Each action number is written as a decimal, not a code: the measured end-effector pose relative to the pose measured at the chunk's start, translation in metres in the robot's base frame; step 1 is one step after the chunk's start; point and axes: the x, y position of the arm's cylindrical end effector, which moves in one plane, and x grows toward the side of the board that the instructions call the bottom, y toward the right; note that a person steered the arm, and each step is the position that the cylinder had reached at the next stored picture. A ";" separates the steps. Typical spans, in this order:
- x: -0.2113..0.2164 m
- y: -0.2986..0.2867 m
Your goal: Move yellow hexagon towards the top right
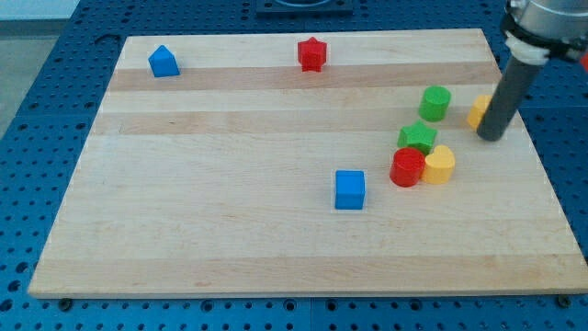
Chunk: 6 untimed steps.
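Wooden tabletop [230, 230] carries, from the view's left, a blue house-shaped block [163, 62], red star [312, 54] and blue cube [349, 189]. Then red cylinder [407, 167], green star [418, 138], green cylinder [435, 103] and yellow rounded block [439, 165]. Far right, the yellow hexagon [478, 110] touches my tip [491, 138], half hidden; no pincer shows.

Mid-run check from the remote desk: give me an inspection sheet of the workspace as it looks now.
Surface: wooden board, flat.
Job's things: yellow hexagon near the view's right edge, partly hidden behind the rod.
Clutter: green cylinder; green star, red cylinder and yellow block clustered; blue cube; red star; blue block.
Grippers: none; my tip sits just right of the hexagon, seemingly touching.
Cables: nothing seen.
Surroundings: blue perforated table.
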 end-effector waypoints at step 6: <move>-0.074 0.000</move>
